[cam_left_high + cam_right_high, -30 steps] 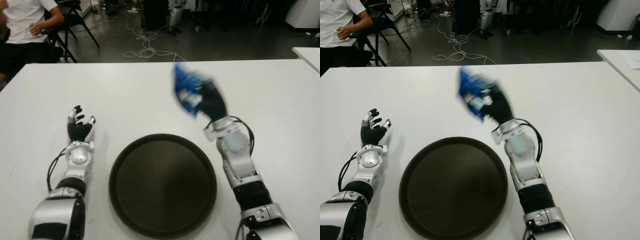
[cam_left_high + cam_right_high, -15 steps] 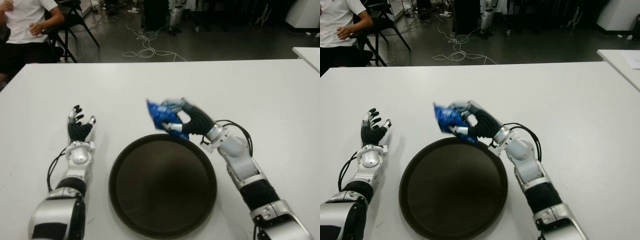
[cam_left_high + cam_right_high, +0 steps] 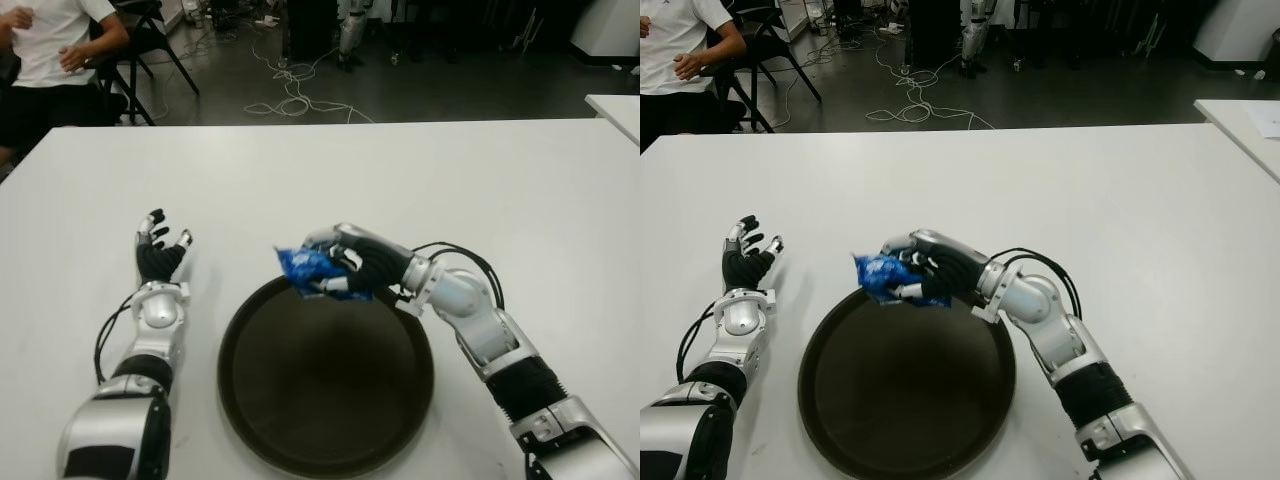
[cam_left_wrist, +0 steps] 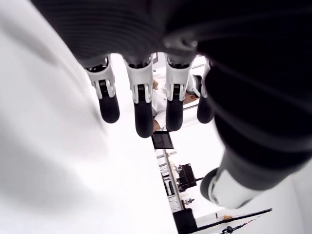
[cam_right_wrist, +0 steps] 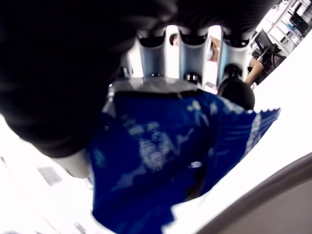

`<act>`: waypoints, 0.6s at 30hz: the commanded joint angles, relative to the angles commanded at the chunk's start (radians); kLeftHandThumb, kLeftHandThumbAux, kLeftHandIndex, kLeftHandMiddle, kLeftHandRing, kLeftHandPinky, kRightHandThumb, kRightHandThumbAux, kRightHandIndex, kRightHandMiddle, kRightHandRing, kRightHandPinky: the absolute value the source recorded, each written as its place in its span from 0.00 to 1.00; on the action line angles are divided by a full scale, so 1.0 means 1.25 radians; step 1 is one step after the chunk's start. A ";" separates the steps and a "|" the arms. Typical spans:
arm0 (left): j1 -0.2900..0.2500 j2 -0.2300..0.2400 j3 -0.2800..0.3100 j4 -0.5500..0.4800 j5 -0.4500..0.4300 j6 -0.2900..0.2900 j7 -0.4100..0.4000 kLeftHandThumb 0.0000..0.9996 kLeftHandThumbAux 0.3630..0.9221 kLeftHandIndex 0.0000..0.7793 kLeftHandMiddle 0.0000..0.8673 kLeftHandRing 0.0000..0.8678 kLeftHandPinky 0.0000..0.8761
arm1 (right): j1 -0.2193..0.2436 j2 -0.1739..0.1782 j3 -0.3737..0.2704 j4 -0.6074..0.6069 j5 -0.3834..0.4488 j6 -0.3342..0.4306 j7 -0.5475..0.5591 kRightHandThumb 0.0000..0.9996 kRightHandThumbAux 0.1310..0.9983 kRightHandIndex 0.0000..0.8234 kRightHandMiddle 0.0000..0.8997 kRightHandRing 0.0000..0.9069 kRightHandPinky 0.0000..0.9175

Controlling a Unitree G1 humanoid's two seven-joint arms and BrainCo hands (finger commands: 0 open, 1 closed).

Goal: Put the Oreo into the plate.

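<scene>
- Currently the carry step is under way: the right hand [image 3: 345, 268] has its fingers wrapped around the blue Oreo packet [image 3: 305, 268], holding it above the far rim of the dark plate [image 3: 325, 400].
- Judging from this, the next move calls for bringing the packet further in over the plate's middle, lowering it, and then loosening the fingers so it drops inside rather than on the rim.
- The left hand [image 3: 160, 255] shows beside the plate on its left, above the white table [image 3: 520, 190], fingers spread and holding nothing.
- Compared with a second ago, the right hand has swung down and leftward from well beyond the plate to its far edge; the left hand has not moved.
</scene>
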 joint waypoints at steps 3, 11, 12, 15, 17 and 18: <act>0.001 0.000 0.000 0.000 0.000 -0.002 0.000 0.14 0.72 0.23 0.20 0.20 0.20 | 0.000 -0.011 0.009 -0.007 -0.025 0.009 0.000 0.70 0.68 0.53 0.94 0.93 0.90; 0.000 -0.001 0.003 0.001 -0.003 -0.001 0.000 0.14 0.74 0.22 0.20 0.20 0.19 | 0.002 -0.028 0.024 -0.029 -0.053 0.035 0.005 0.70 0.68 0.53 0.92 0.91 0.89; 0.000 -0.001 0.004 0.001 -0.004 0.001 -0.001 0.15 0.74 0.22 0.20 0.20 0.18 | -0.002 -0.032 0.029 -0.029 -0.058 0.033 0.008 0.70 0.68 0.53 0.92 0.91 0.89; -0.001 -0.002 0.005 0.002 -0.006 0.002 -0.003 0.16 0.73 0.21 0.20 0.20 0.19 | -0.011 -0.042 0.038 -0.024 -0.064 0.023 0.015 0.70 0.68 0.53 0.92 0.92 0.89; -0.001 -0.002 0.006 0.002 -0.006 0.002 -0.005 0.17 0.73 0.21 0.20 0.20 0.19 | -0.015 -0.046 0.043 -0.017 -0.066 0.015 0.016 0.70 0.68 0.53 0.93 0.92 0.89; -0.001 -0.002 0.007 0.001 -0.007 0.001 -0.006 0.17 0.72 0.21 0.20 0.20 0.20 | -0.017 -0.047 0.045 -0.015 -0.066 0.013 0.017 0.70 0.68 0.53 0.93 0.92 0.89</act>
